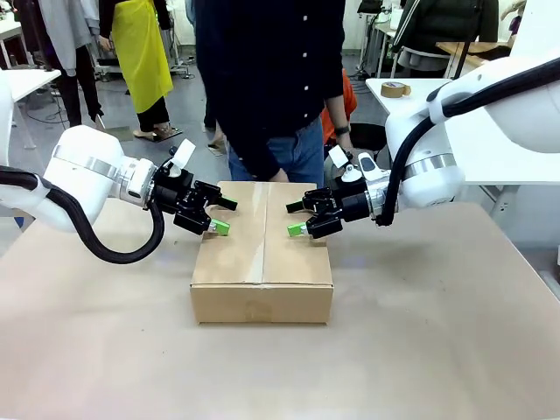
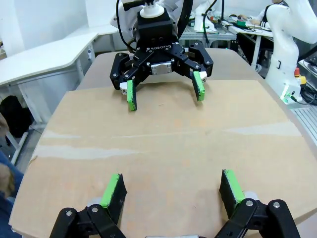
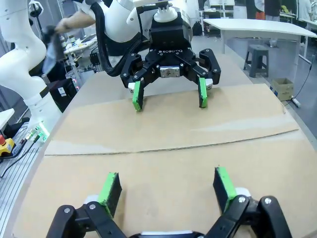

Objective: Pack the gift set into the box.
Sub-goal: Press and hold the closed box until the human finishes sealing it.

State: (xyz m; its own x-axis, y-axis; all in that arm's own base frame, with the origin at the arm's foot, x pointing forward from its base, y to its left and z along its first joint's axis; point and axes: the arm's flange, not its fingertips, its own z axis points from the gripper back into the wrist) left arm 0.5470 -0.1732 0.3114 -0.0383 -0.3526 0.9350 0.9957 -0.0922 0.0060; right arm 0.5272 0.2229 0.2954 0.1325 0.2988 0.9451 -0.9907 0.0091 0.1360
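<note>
Front view: the box point(image 1: 262, 254) sits closed in the middle of the table point(image 1: 437, 332), its top flaps folded flat with a seam running down the centre, away from the camera. The left gripper point(image 1: 215, 216) reaches in over the box's left top edge, fingers spread apart and holding nothing; the box top lies just under and ahead of its green pads. The right gripper point(image 1: 297, 220) mirrors it over the right half of the lid, also spread wide and empty. The two grippers face each other across the seam, apart from one another. A person point(image 1: 271, 87) in a dark top and jeans stands just beyond the box's far edge.

Left wrist view: the left gripper point(image 2: 172, 191) rises from the bottom edge, its two green-padded fingers wide apart with only bare cardboard between them. The closed box point(image 2: 158, 144) top stretches ahead of the fingers, a pale strip along the flap seam crossing it. Directly ahead, at the far side of the lid, the right gripper point(image 2: 164, 93) points back, released and empty.

Right wrist view: the right gripper point(image 3: 168, 189) is likewise spread, nothing between its pads. The box point(image 3: 168, 134) lid lies beneath and ahead, the flap seam crossing in front of the fingertips. Beyond it the left gripper point(image 3: 169, 96) hangs facing, fingers parted over the lid's far half.
</note>
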